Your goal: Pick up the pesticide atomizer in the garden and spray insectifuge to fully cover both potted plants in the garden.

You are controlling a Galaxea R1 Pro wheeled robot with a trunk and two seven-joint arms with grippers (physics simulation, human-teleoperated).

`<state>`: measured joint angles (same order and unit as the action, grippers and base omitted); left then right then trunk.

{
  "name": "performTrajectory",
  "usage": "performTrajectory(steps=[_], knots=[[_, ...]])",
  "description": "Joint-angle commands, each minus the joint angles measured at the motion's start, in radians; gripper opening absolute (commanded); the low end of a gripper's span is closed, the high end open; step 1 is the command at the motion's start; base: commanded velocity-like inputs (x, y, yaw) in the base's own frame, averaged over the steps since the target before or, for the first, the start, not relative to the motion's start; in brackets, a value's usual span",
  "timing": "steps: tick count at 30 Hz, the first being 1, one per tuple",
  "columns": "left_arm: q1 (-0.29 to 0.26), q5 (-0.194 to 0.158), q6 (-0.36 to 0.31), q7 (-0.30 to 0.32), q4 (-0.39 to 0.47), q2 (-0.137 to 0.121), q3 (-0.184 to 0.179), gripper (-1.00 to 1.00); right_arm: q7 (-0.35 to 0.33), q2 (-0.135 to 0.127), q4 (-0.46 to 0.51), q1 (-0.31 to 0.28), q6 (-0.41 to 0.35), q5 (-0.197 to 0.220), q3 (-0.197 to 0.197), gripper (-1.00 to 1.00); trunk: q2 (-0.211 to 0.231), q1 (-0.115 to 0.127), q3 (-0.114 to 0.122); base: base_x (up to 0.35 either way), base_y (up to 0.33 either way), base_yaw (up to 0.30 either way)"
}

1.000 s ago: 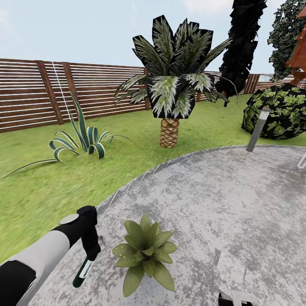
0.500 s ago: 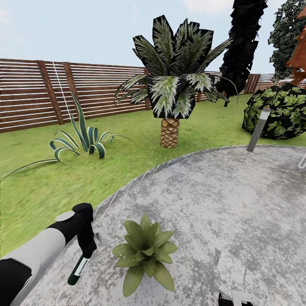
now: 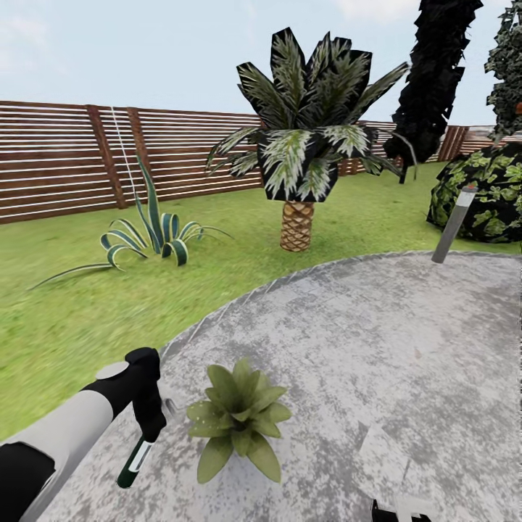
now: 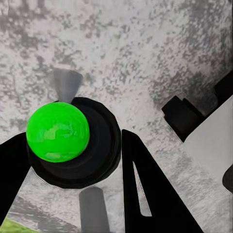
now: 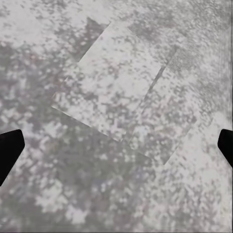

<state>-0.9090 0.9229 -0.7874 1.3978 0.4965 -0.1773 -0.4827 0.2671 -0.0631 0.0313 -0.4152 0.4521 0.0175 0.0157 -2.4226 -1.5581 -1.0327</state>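
One potted plant (image 3: 235, 422), a low rosette of olive-green leaves, stands on the grey patio (image 3: 377, 341) close in front of me. My left gripper (image 3: 150, 424) hangs just left of it, shut on the pesticide atomizer (image 3: 135, 461), a dark green bottle pointing down toward the paving. In the left wrist view the atomizer's bright green round top (image 4: 58, 131) sits in a black collar between the two black fingers (image 4: 141, 184). My right gripper (image 5: 116, 145) is open above bare paving, its tips far apart. The other potted plant is out of view.
Past the patio edge lies the lawn with a palm (image 3: 297, 225), a big striped-leaf plant (image 3: 156, 235) and a brown slatted fence (image 3: 58, 159). At the far right a leafy bush (image 3: 486, 192) stands behind a leaning grey post (image 3: 453, 225).
The camera has swung a little, so the far garden slid right. My left arm stayed almost where it was with the atomizer still held.
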Motion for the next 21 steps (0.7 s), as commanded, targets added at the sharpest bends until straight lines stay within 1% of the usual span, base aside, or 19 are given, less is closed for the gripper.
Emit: performTrajectory(steps=[1, 3, 8, 11, 17, 21], knots=[[-0.001, 0.005, -0.011, 0.009, 0.002, -0.001, -0.004, -1.00, 0.000, 0.000, -0.001, 0.000, 0.003, 0.002, 0.001, 1.00, 0.000, 0.000, -0.001, -0.018, -0.269, 0.000], [-0.003, 0.005, -0.012, 0.010, 0.002, -0.001, -0.004, -1.00, 0.000, 0.000, -0.001, 0.000, 0.003, 0.002, 0.001, 1.00, 0.000, 0.000, -0.001, -0.008, -0.273, 0.068], [-0.008, 0.005, -0.013, 0.009, 0.002, -0.001, -0.004, -1.00, 0.000, 0.000, -0.001, 0.000, 0.003, 0.002, 0.001, 1.00, 0.000, 0.000, -0.001, 0.089, -0.269, 0.252], [-0.008, 0.005, -0.013, 0.008, 0.003, 0.000, -0.004, -1.00, 0.000, 0.000, -0.001, 0.000, 0.003, 0.002, 0.001, 1.00, 0.000, 0.000, -0.001, 0.041, -0.080, 0.276], [0.000, 0.005, -0.013, 0.003, 0.003, 0.002, -0.004, -1.00, 0.000, 0.000, -0.001, 0.000, 0.003, 0.002, 0.001, 1.00, 0.000, 0.000, -0.001, 0.005, -0.009, 0.272], [-0.006, 0.000, -0.013, 0.003, 0.004, 0.003, -0.004, -1.00, 0.000, -0.002, -0.001, 0.000, 0.003, 0.002, 0.001, 1.00, 0.000, 0.000, -0.001, -0.081, -0.124, 0.058]])
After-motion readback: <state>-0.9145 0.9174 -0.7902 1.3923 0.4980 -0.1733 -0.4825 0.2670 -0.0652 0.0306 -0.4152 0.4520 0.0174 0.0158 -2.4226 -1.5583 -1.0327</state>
